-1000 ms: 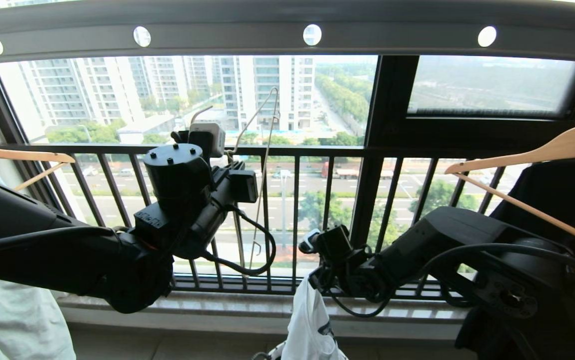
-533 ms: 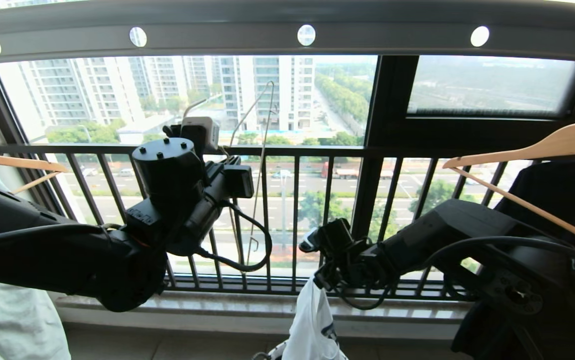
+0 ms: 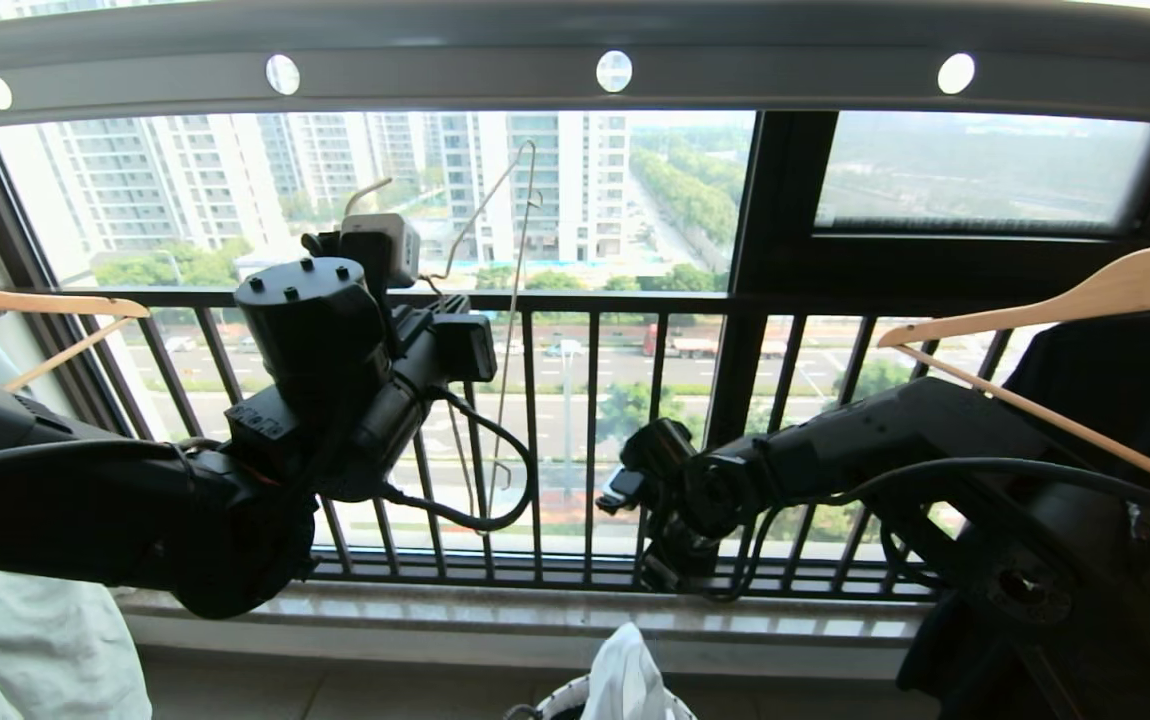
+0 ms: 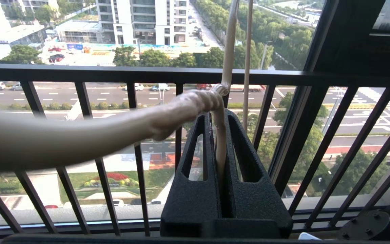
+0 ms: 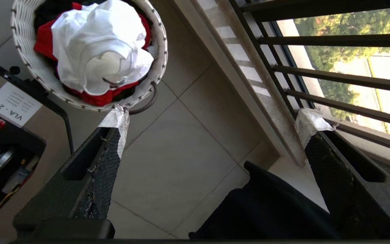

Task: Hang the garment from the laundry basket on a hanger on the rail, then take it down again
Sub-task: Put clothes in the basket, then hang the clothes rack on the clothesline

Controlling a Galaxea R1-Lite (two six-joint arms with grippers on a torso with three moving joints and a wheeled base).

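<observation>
Two black arms reached toward the barred window, the left raised, the right lower. Nearest the robot, by the head view's bottom edge, the small round white woven laundry basket stood on the pale tiled floor close to the stone window sill. The white T-shirt lay crumpled inside it, heaped on a red cloth and rising above the basket's rim. The right gripper hung above the floor beside the basket, its tape-tipped fingers spread wide apart with nothing between them; the garment was free of it. A black garment showed just below that gripper. The left gripper was pressed closed on the thin cream-white wire hanger, pinching the wire just below the twisted neck; the blurred hook of the hanger ran off sideways close to the wrist camera. In the head view the hanger's hook stood below the long grey perforated metal rail, apart from it. Thick wooden hangers hung at either side of the view, the right one carrying a black shirt. Farthest lay the black barred window railing, with apartment towers and a road beyond.
</observation>
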